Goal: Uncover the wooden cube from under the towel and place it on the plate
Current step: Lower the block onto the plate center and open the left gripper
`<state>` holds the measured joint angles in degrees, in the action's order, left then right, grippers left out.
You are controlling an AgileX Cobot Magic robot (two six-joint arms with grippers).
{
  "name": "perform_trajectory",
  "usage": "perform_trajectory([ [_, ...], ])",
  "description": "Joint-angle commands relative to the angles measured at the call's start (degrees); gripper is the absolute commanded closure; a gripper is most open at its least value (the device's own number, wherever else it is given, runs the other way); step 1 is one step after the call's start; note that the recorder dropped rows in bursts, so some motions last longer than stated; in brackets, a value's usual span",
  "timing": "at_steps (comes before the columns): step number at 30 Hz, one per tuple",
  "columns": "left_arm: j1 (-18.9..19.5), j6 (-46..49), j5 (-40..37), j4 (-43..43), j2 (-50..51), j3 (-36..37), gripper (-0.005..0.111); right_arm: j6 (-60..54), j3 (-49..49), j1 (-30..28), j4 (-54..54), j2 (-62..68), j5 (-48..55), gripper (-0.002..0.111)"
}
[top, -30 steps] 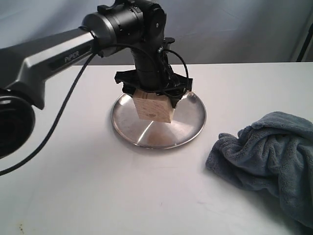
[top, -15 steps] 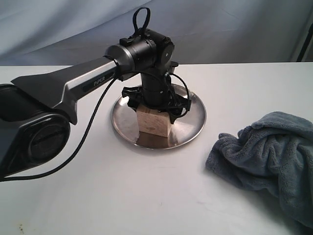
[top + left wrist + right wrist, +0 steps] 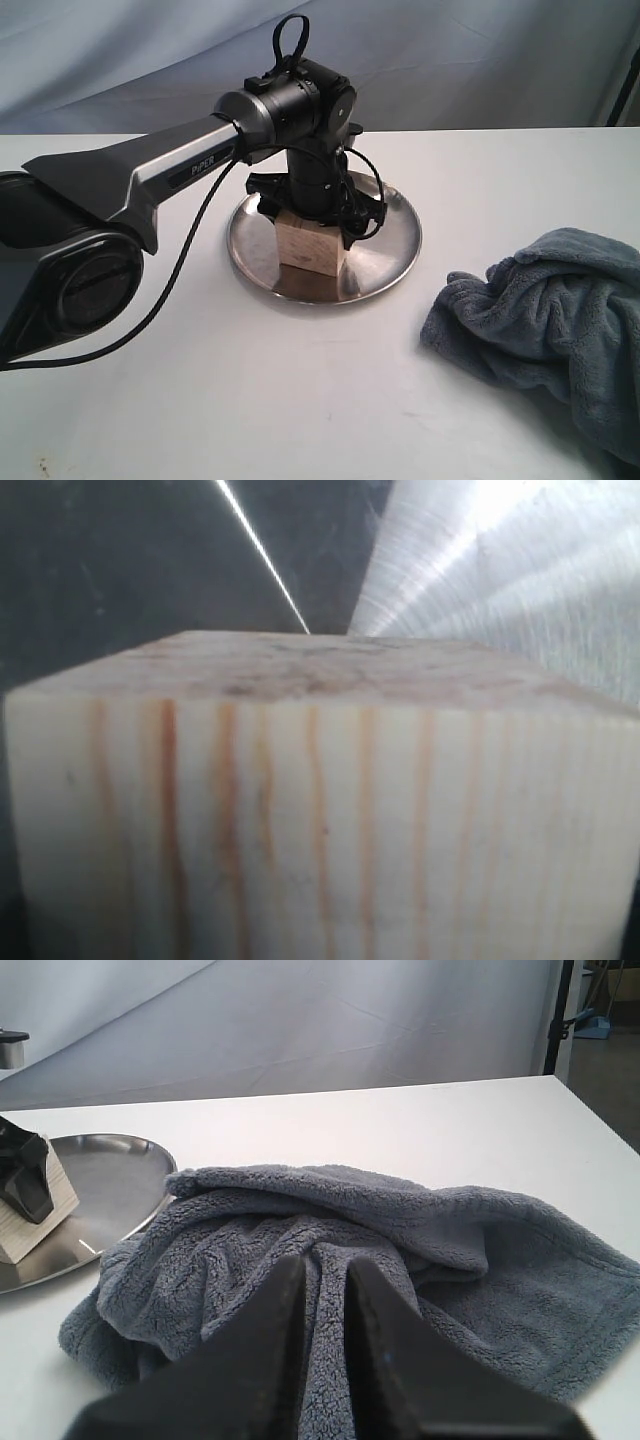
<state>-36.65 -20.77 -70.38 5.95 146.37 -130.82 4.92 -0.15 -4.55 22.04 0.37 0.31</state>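
Now | cube (image 3: 312, 247) seated on plate (image 3: 390, 262), pinched across opposite flat sides by left hand (image 3: 318, 222) | judged light, stiff, not fragile | right hand (image 3: 325, 1290) nearly pressed together, empty, above towel (image 3: 560, 320) near surface's right edge

White table (image 3: 300, 400), grey-blue backdrop cloth (image 3: 480, 60), black stand (image 3: 552, 1020) at table's edge

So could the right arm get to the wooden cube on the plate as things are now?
Probably not cleanly. The left gripper sits directly over the wooden cube on the plate, covering its top, and the right gripper hangs over the towel.
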Motion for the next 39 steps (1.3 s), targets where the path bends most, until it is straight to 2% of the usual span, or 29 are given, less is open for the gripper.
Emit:
perform_trajectory([
  [1, 0.1, -0.4, 0.4, 0.0, -1.0, -1.7, 0.038, 0.2, 0.1, 0.0, 0.3, -0.4, 0.7, 0.105],
  [7, 0.1, -0.3, 0.4, -0.5, -1.0, -6.5, 0.038, 0.2, 0.1, 0.0, 0.3, -0.4, 0.7, 0.105],
  [10, 0.0, -0.3, 0.4, -3.7, -1.0, -8.2, 0.038, 0.2, 0.1, 0.0, 0.3, -0.4, 0.7, 0.105],
  [32, 0.0, 2.5, 0.4, -4.9, 0.8, -7.9, 0.038, 0.2, 0.1, 0.0, 0.3, -0.4, 0.7, 0.105],
  [35, 0.0, 3.1, 0.4, -4.9, 0.8, -7.8, 0.03, 0.2, 0.1, 0.0, 0.3, -0.4, 0.7, 0.105],
  [39, 0.0, 3.1, 0.4, -4.9, 1.0, -7.8, 0.012, 0.2, 0.1, 0.0, 0.3, -0.4, 0.7, 0.105],
])
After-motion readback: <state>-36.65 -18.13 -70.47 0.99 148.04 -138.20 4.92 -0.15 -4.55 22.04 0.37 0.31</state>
